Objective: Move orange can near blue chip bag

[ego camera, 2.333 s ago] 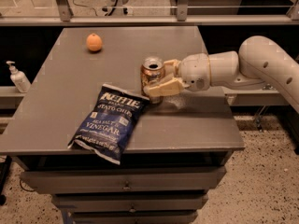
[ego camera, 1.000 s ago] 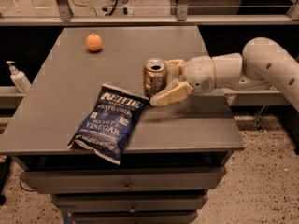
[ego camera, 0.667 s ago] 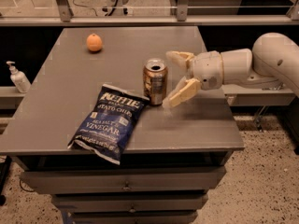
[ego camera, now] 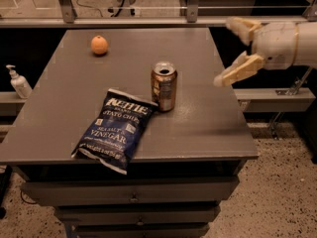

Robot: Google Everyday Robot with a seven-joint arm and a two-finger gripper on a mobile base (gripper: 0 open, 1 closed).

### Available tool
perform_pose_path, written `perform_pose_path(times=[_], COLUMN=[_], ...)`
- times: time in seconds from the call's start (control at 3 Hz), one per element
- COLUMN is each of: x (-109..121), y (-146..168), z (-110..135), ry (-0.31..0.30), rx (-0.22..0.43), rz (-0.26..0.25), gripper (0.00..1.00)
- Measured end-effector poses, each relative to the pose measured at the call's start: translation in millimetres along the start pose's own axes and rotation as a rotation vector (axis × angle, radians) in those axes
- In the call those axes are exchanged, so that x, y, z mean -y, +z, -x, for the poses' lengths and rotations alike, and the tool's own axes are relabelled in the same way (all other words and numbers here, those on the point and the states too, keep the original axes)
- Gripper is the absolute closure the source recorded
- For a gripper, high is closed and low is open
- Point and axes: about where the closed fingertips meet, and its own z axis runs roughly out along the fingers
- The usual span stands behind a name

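Observation:
The orange can [ego camera: 164, 85] stands upright on the grey table [ego camera: 208, 118], just right of the top corner of the blue chip bag [ego camera: 115, 128], close to it or touching. The bag lies flat near the front edge. My gripper [ego camera: 233, 51] is open and empty, raised off the table's right edge, well to the right of the can. Its fingers [ego camera: 237, 69] are spread wide apart.
A round orange fruit [ego camera: 99, 44] lies at the back left of the table. A soap dispenser bottle [ego camera: 19, 82] stands on a ledge to the left. Drawers [ego camera: 133, 195] sit below the tabletop. A rail runs behind the table.
My gripper let go of the can, opened, and drew back to the right and up, off the table's edge. The can stays standing beside the bag.

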Motion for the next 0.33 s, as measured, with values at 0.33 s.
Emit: perform_pose_path(times=[0.33], x=[5.8], y=[-7.2], z=[6.6], ry=[-0.014], rx=[0.000], rz=[-0.019], gripper=[0.00])
